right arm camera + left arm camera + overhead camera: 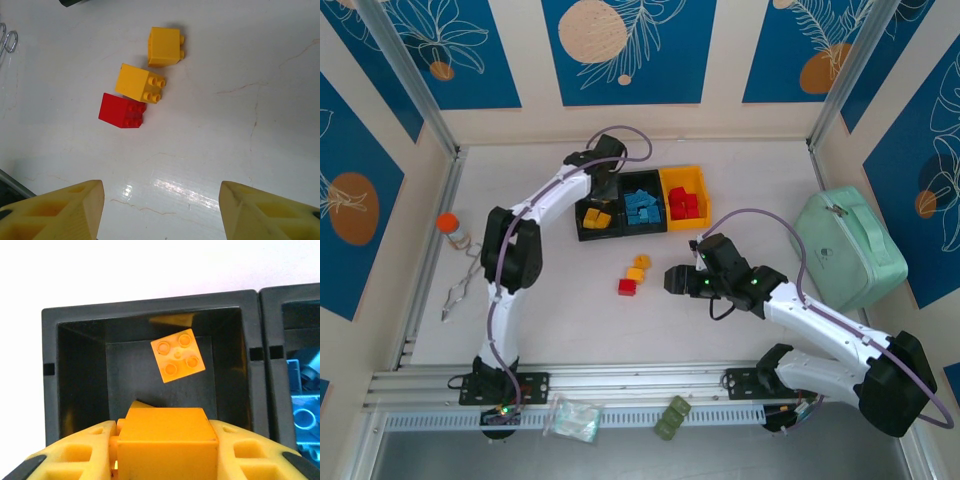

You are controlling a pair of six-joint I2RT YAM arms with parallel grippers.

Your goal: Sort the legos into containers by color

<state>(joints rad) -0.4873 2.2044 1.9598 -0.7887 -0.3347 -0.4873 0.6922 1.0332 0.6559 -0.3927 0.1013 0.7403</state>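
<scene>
Three joined bins stand at the table's back middle: a black bin [582,232] with yellow-orange legos [596,217], a black bin [643,178] with blue legos [642,208], and a yellow-orange bin [684,174] with red legos [685,201]. My left gripper [167,452] hovers over the left black bin [150,305], shut on a yellow-orange brick [167,437]; another yellow-orange brick [178,355] lies on the bin floor. My right gripper [161,210] stands open above the table, short of a red brick [121,111] and two yellow-orange bricks [139,83] [164,46].
A mint-green case [848,248] sits at the right. At the left are an orange-capped bottle [450,228] and metal clips [460,290]. An olive-green toy [672,417] and a clear bag [572,418] lie on the front rail.
</scene>
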